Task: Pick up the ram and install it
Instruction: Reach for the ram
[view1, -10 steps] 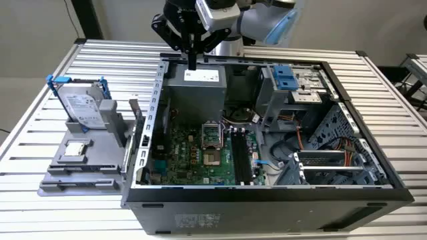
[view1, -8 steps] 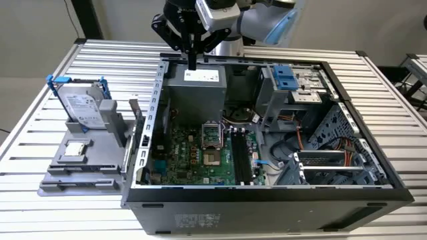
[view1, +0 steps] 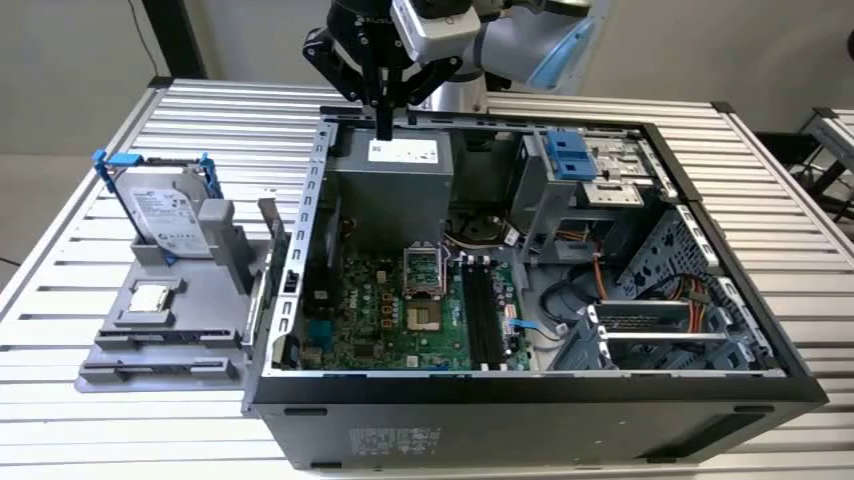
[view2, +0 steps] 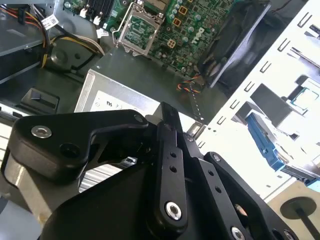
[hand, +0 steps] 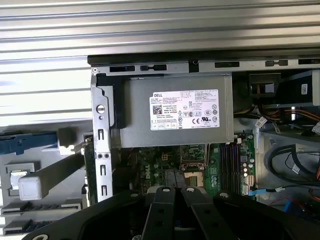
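- Ram (view1: 271, 226): sits in the long low holders at the front of the grey fixture (view1: 160, 362), just outside the computer case (view1: 534, 392) on the exterior view's left.
- Long axis runs level, along the holders; the flat face is hard to make out.
- Nothing grips or touches the ram; an expansion card sits between the hard drive (view1: 167, 212) with blue rails and the case's side wall, close to the wall.
- Gripper (view1: 384, 130): well apart from the ram, hanging fingers-down over the far corner of the open case, above the grey power supply (view1: 387, 180) and near its white label.
- Fingers (view2: 169, 145) pressed together in the second wrist view, with no gap and nothing seen between them. The first wrist view agrees: the two black fingers (hand: 162, 205) meet at their tips over the motherboard's socket area.
- Tips hover above the power supply; contact with it cannot be judged.
- Inside the case: green motherboard (view1: 387, 312) with black memory slots (view1: 481, 318) running lengthwise beside the open processor socket; whether any slot is filled cannot be told.
- Small square processor chip (view1: 150, 297) lies flat on the fixture in front of the hard drive.
- Case and fixture rest on a slatted metal table (view1: 80, 165).
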